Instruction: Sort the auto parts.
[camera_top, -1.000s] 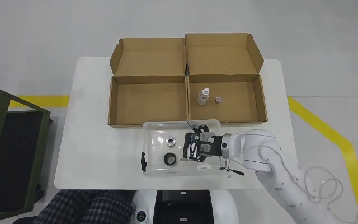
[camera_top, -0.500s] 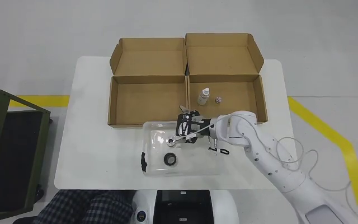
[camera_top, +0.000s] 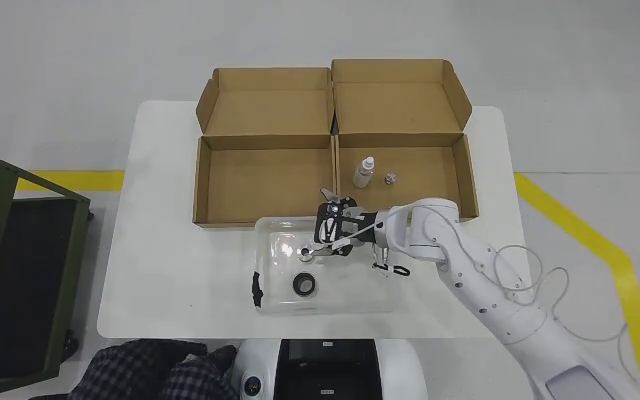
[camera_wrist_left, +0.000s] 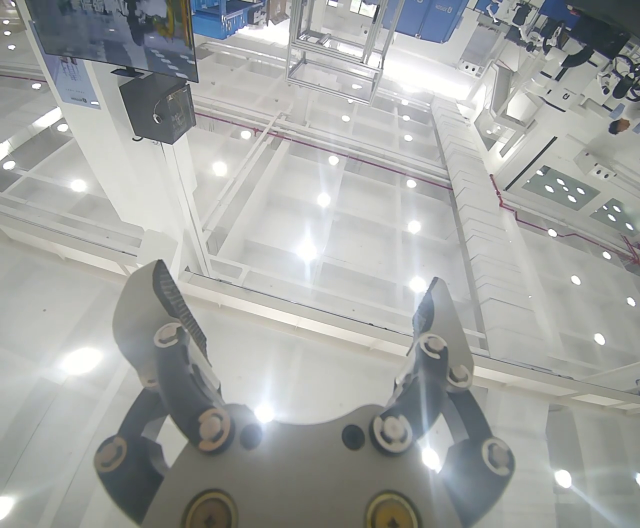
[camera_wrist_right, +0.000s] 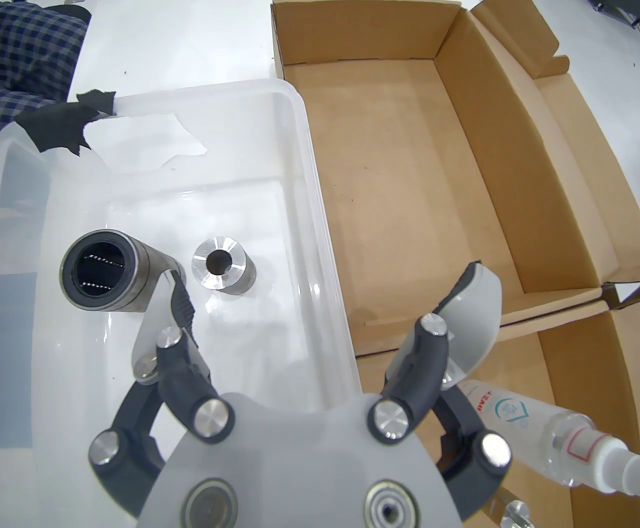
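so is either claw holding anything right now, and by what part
Nothing is held. The right claw is open and empty above the rim of the clear bin; the left claw is open and empty too, pointing at the ceiling.

So it's a white table (camera_top: 160, 250) with rounded corners, and 3 things sit right on it. 2 open cardboard boxes are pushed together side by side toward the far edge, the left box (camera_top: 262, 185) touching the right box (camera_top: 430, 185), both lids flipped back. A clear plastic bin (camera_top: 350, 290) sits nearer the robot, just beside the boxes' front walls, spanning the seam between them.
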